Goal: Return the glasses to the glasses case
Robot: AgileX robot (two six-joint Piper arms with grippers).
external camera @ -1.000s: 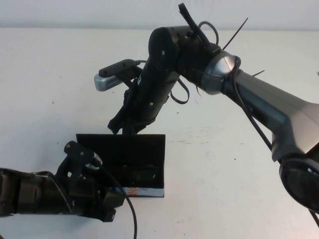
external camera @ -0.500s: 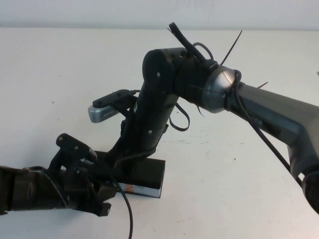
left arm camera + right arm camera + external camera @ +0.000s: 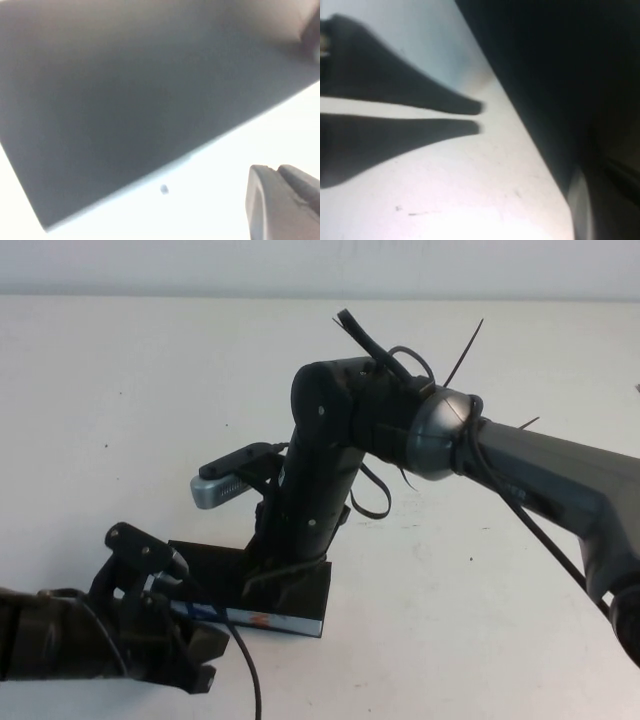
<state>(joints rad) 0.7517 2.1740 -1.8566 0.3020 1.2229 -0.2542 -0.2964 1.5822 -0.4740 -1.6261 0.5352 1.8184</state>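
The black glasses case (image 3: pixel 212 562) lies closed on the white table, its white strip with blue and orange print (image 3: pixel 250 618) facing me. The glasses are hidden. My right gripper (image 3: pixel 266 584) comes down from above and rests its fingertips on the flat lid near the case's middle, fingers together and holding nothing. My left gripper (image 3: pixel 190 642) is low at the case's front left corner, fingers together and empty. The left wrist view shows the dark lid (image 3: pixel 125 100) and both of that gripper's fingertips (image 3: pixel 275 205). The right wrist view shows the case (image 3: pixel 560 75) close up.
The white table (image 3: pixel 460 620) stretches to the right of and behind the case. The right arm's big grey link (image 3: pixel 540 465) and loose black cables (image 3: pixel 375 490) hang over the middle. The left arm (image 3: pixel 50 645) lies low along the front left edge.
The upright lid has gone down flat, so the case is now closed. My right gripper followed it down onto the lid. My left gripper drew back a little toward the front left.
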